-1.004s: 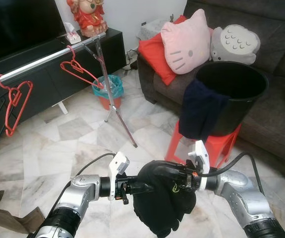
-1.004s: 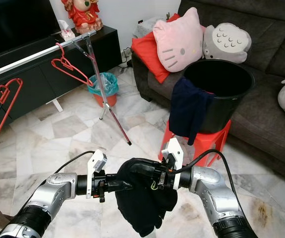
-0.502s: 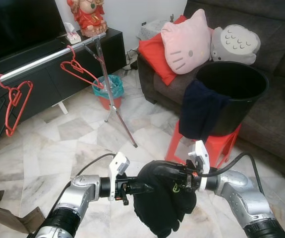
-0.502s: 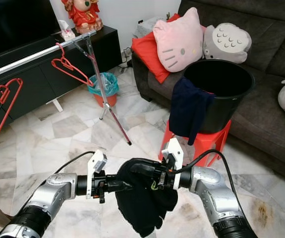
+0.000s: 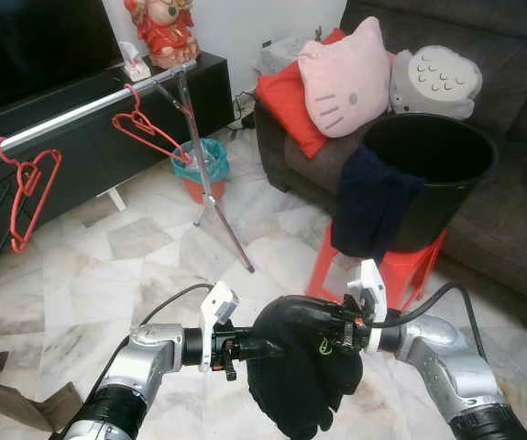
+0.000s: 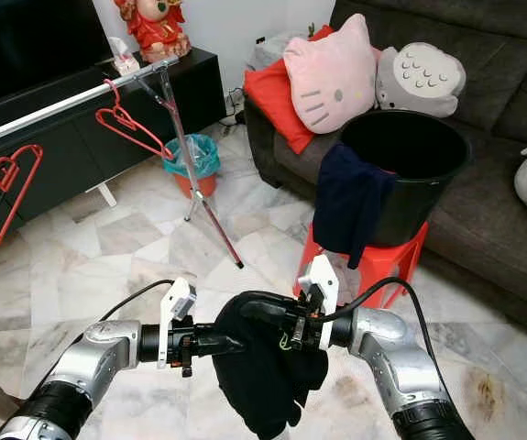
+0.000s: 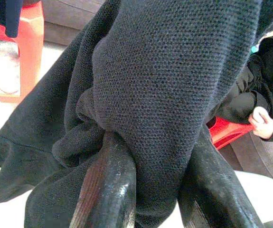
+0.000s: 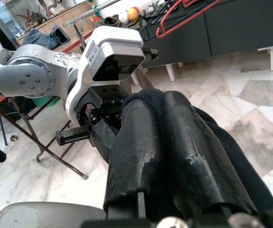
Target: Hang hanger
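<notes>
While both grippers meet low in front of the robot, the left gripper (image 5: 261, 347) and right gripper (image 5: 292, 323) each pinch the black knitted garment (image 5: 301, 380), which hangs bunched between them. Up to the far left runs the silver clothes rail (image 5: 80, 112) with its red hangers (image 5: 25, 186), nearer the left arm. Nothing has shifted since a second ago.

Marble floor (image 5: 107, 266), pale, veined; dark sofa (image 5: 510, 119) with pink cat cushion (image 5: 344, 75), red cushion (image 5: 286, 103), grey plush (image 5: 435, 82); black TV cabinet (image 5: 107, 137) along white wall (image 5: 245, 27); red stool (image 5: 400, 266); small bin (image 5: 199, 170), teal liner
</notes>
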You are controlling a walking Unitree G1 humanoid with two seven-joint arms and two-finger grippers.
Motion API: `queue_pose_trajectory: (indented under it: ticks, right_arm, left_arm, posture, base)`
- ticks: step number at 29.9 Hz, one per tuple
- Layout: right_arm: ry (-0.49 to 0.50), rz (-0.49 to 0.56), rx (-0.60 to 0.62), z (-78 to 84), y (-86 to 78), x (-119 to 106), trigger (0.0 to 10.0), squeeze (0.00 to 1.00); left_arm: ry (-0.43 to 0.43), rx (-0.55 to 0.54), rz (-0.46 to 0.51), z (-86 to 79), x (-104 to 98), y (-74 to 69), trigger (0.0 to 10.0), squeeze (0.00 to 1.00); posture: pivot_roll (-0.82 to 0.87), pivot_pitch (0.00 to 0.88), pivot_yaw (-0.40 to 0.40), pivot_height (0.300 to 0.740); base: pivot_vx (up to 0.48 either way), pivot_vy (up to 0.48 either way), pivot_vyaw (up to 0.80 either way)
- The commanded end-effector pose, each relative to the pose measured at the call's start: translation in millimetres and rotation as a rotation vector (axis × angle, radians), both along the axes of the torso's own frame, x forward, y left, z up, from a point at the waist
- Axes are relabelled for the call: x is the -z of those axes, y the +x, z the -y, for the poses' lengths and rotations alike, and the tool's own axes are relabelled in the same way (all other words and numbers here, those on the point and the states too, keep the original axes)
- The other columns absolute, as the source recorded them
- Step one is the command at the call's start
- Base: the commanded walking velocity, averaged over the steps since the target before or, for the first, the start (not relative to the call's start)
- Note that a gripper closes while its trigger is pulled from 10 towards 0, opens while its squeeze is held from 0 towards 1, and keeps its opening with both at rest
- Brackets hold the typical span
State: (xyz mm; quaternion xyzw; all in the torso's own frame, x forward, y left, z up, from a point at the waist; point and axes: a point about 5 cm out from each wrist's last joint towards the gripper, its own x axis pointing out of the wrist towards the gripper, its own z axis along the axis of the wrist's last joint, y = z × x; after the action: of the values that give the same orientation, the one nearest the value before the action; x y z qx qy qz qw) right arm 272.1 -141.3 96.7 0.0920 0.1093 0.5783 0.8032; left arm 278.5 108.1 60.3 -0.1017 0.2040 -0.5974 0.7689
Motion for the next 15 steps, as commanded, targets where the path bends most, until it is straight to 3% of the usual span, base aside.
queue_pose_trajectory:
  ticks: [1, 15]
  right_arm:
    - [-0.003, 0.007, 0.003, -2.6, 1.0, 0.9, 10.0, 0.00]
    - [-0.012, 0.008, 0.005, -2.0, 1.4, 1.9, 10.0, 0.00]
  left_arm:
    - [-0.032, 0.022, 0.009, 0.3, -3.8, -1.6, 0.0, 0.00]
    - [-0.050, 0.015, 0.009, 1.2, -5.3, -1.9, 0.0, 0.00]
  posture:
    - [-0.06, 0.033, 0.099, 0.740]
    - [-0.06, 0.033, 0.096, 0.740]
  base:
    - [0.000, 0.000, 0.00]
    - [0.000, 0.000, 0.00]
